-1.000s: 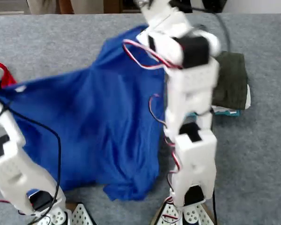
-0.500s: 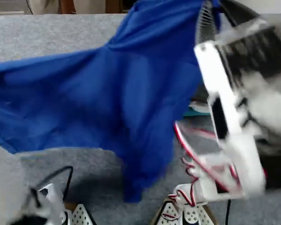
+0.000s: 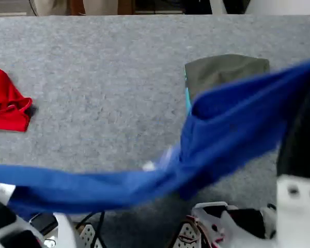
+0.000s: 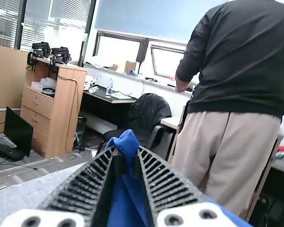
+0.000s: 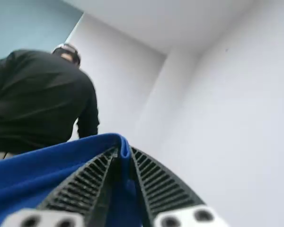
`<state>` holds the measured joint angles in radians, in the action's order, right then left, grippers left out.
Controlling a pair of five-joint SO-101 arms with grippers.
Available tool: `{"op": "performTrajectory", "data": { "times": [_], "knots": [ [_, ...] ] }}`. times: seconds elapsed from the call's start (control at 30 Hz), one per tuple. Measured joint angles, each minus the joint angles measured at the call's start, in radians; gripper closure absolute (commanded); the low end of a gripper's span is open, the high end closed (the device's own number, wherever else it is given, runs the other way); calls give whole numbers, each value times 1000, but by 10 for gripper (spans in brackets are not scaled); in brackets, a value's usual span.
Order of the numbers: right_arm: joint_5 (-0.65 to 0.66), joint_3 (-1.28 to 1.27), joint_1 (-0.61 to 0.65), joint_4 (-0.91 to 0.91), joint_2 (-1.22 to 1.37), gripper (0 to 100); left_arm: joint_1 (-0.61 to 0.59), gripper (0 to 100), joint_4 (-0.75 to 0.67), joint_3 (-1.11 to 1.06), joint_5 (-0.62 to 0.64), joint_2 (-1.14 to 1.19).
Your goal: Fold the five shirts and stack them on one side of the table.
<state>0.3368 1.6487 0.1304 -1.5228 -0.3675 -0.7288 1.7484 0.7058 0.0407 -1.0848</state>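
High view: the blue shirt (image 3: 227,129) is up off the grey worktop (image 3: 103,67), pulled into a long band between the two arms. A folded olive shirt (image 3: 225,72) sits below its right-arm end, and a crumpled red shirt (image 3: 8,108) lies out past its left-arm end. Left wrist view: the left end effector (image 4: 125,153) is clamped on blue cloth, a tuft poking past the tips. Right wrist view: the right end effector (image 5: 123,153) pinches the blue edge, fabric trailing off one side of it.

no readable text, labels or numbers
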Motion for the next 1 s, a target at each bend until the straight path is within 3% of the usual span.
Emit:
{"op": "performTrajectory", "data": {
  "times": [0.43, 0.67, 1.0],
  "knots": [
    [57, -12, -2, 5, -71, 996, -3, 981, 0, -242, -75, -285],
    [44, -250, 2, -26, 32, 997, -3, 981, -12, -377, -38, -285],
    [-130, -692, 0, 333, 353, 997, 6, 981, -373, -755, 98, 26]
  ]
}}
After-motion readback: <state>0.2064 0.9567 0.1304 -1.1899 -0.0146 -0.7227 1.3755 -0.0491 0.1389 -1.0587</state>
